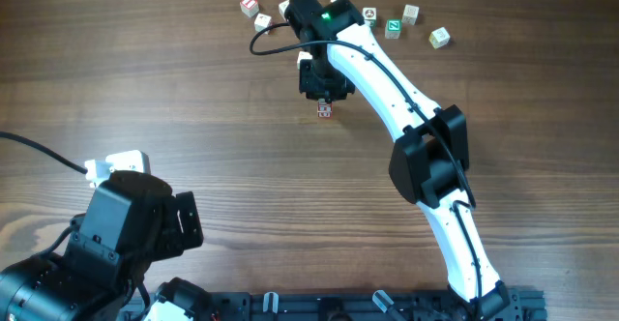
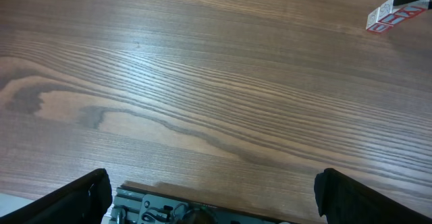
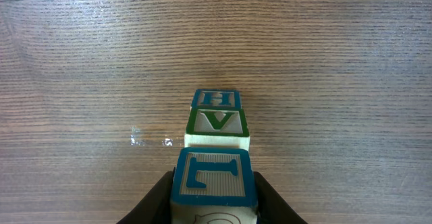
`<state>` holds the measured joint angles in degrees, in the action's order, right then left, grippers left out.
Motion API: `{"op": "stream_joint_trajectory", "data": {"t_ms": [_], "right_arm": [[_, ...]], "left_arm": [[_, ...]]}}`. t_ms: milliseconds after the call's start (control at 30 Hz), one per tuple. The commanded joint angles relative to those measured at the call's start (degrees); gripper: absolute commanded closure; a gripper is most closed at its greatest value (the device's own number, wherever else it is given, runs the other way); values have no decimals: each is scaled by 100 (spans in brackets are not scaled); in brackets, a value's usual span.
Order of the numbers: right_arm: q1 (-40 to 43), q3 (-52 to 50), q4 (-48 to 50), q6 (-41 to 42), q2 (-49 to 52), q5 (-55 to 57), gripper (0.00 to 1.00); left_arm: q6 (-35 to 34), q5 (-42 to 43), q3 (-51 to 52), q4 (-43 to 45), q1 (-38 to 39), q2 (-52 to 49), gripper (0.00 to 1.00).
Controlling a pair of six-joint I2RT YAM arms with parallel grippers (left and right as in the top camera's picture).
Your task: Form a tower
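The tower (image 3: 214, 126) is an upright stack of 3 pale wooden cubes, 1 cube wide. The right wrist view shows faces with blue, green and blue framed letters; the left wrist view shows red marks. It stands on the table (image 1: 145, 70) nearer the far edge, about midway between the left and right edges.

Right hand (image 1: 324, 98) at the tower (image 1: 325, 111)

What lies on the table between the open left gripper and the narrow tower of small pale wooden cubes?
Only bare wooden table separates left gripper from tower, per the left wrist view.
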<state>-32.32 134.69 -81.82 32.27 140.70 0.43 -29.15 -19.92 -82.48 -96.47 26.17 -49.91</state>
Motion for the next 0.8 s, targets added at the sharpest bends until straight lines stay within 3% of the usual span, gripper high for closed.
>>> {"op": "stream_joint_trajectory", "data": {"t_ms": [0,767], "right_arm": [[35,-33,37,74,-28,-48,84],[79,-33,63,-39,-28,9,83]], "left_arm": [[90,-94,-4,-2,-31,15,0],[87,-94,-4,-2,-31,15,0]]}}
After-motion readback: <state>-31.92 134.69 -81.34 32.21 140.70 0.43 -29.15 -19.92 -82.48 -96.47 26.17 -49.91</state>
